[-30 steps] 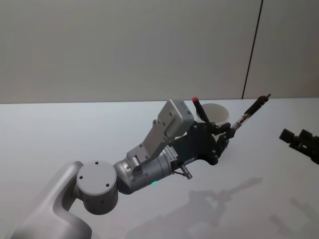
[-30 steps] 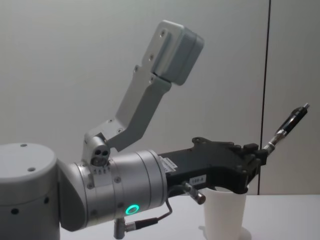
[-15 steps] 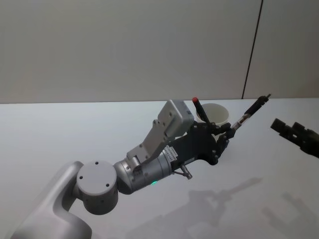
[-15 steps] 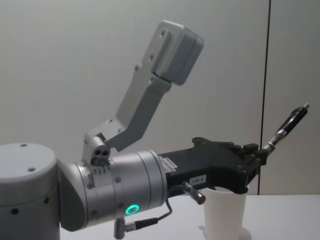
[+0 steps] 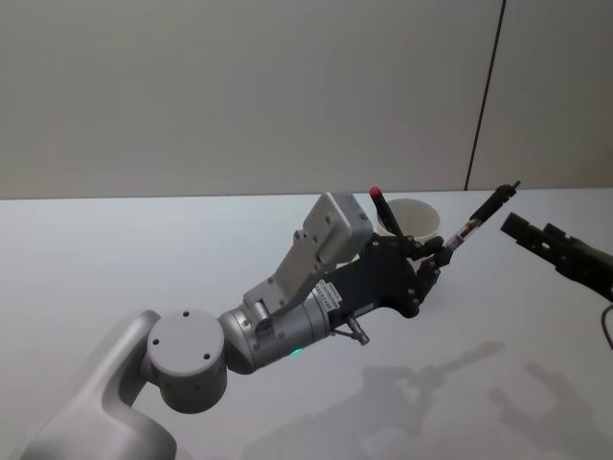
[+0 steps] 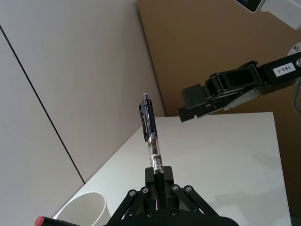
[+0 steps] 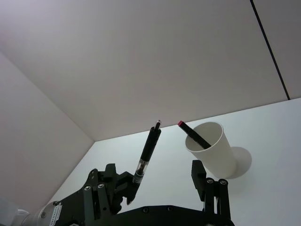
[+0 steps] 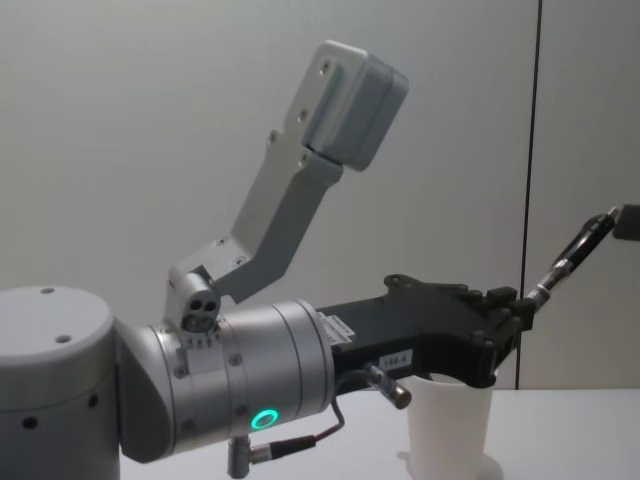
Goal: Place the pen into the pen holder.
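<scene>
The surface (image 5: 115, 249) carries the cup (image 5: 415, 218), upright, a red-capped marker (image 5: 382, 208) already in it. My left fingers (image 5: 442, 251) grip the pen (image 5: 484, 213) by its lower end, tilted up beside the cup. My right gripper (image 5: 533, 235) has come in from the edge and now sits just beside the pen's tip, probably for a handover; it's open.
</scene>
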{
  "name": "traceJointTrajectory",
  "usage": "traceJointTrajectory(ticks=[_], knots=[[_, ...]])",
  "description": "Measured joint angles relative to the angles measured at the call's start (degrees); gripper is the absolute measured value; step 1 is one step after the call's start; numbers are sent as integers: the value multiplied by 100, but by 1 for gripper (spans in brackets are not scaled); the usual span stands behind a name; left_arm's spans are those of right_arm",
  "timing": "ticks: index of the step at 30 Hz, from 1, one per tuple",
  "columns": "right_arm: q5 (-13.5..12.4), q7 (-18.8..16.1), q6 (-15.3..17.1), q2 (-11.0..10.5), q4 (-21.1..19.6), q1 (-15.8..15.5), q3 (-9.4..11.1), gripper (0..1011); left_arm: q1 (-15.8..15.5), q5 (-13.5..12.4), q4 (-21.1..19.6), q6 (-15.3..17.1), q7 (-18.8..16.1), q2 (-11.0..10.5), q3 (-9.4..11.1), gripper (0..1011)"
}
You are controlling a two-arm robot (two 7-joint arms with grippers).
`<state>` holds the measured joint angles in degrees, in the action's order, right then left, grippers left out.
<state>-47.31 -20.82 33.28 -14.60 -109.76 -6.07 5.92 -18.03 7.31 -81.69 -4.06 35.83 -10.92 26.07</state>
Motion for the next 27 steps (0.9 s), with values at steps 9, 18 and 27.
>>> traceJointTrajectory(ticks=[9, 18, 27], knots=[[-162, 286, 140, 48, 81, 170, -142, 1002, 0, 0, 0, 0, 0, 0, 0, 114], [-408, 611, 298, 109, 169, 313, -231, 1002, 0, 0, 0, 0, 0, 0, 0, 114], [-742, 936, 386, 184, 283, 432, -298, 1002, 0, 0, 0, 0, 0, 0, 0, 114]])
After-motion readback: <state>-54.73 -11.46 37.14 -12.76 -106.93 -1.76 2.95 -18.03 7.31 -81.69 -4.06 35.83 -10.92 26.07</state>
